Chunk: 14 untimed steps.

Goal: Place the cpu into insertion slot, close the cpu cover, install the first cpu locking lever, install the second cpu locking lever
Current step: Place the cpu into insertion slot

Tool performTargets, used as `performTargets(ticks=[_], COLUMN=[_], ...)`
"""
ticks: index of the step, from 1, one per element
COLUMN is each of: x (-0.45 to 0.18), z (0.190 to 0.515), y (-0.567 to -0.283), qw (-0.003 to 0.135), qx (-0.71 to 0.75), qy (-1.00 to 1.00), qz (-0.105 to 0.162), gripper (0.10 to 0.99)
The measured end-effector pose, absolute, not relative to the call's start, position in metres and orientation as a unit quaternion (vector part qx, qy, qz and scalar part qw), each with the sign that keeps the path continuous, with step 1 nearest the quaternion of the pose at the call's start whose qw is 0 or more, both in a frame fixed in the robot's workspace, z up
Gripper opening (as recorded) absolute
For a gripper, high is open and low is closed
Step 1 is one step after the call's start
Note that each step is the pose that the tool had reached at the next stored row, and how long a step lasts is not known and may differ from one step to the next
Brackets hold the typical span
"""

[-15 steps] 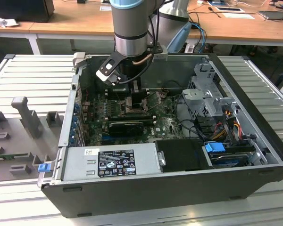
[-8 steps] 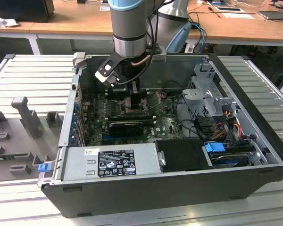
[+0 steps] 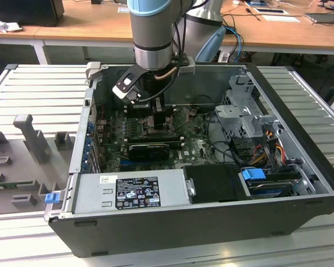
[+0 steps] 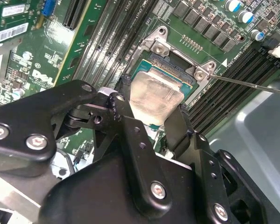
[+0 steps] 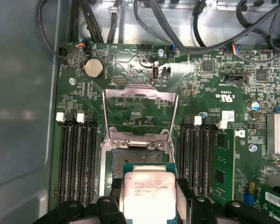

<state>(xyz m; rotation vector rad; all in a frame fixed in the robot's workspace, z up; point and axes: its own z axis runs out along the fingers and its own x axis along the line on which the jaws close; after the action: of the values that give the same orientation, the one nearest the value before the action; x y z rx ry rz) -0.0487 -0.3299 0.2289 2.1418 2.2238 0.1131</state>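
Both fingers [image 4: 177, 128] of the downward-reaching end effector [image 4: 150, 105] pinch the cpu [image 4: 159, 91], seemingly just above the insertion slot [image 5: 135, 156].

The worktop [image 3: 39, 89] I work over is a ribbed silver metal surface, its long slats running across the exterior view. The open black computer case [image 3: 172, 228] lies flat on its middle, with bare slats showing to either side and in front. At the exterior view's left, a grey moulded fixture [image 3: 30, 139] with upright blocks rests on the same slats, just beside the case.
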Motion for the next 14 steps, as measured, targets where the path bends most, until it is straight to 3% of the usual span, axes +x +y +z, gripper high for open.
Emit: performTargets(ticks=[14], x=[-0.048], z=[0.216], y=[-0.325], qw=[0.026], qx=[0.702], qy=[0.710], qz=[0.036], gripper=[0.533])
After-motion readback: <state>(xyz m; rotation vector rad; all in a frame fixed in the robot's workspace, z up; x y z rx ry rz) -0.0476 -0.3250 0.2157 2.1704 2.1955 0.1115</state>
